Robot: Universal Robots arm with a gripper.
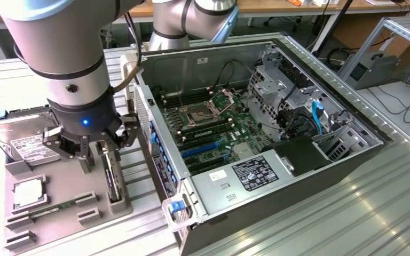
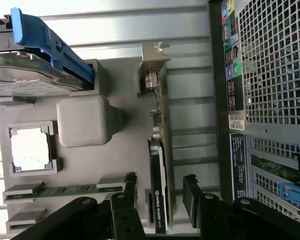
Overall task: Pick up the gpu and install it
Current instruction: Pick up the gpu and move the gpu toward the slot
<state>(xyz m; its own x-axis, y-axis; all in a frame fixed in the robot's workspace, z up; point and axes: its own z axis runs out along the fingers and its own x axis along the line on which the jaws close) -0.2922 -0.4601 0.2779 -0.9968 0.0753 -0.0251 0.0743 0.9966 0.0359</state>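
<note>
The tool (image 2: 160, 184) is open, its two fingers (image 2: 190, 187) spread to either side of the gpu (image 2: 157, 150) and gripping nothing. If the tool is not centred on the card, one finger would meet it first on closing and push it sideways. That would tilt it in the slot of the grey holder (image 2: 122, 150) before the other finger arrives. The fingers also look to sit toward the end away from the pale bracket (image 2: 154, 55), not at the card's middle. A grip there could let the bracket end sag or swing on the lift, or jam the card askew in its slot. The card is thin and carries parts on its faces, so a squeeze on the wrong patch might slip or do damage. One finger stands close to the end of the memory stick (image 2: 65, 191) in the next recess and could catch it if the tool drifts. Further out, the open case (image 1: 190, 64) stands just beside the holder on the worktop (image 1: 347, 213), so a swinging card could strike its wall.

The gpu stands on edge in the holder, running lengthwise between the fingers with its bracket end farthest from the tool. There is a gap on each side, and neither finger appears to touch it. In the exterior view it lies under the tool, on the holder's side nearest the case.
</note>
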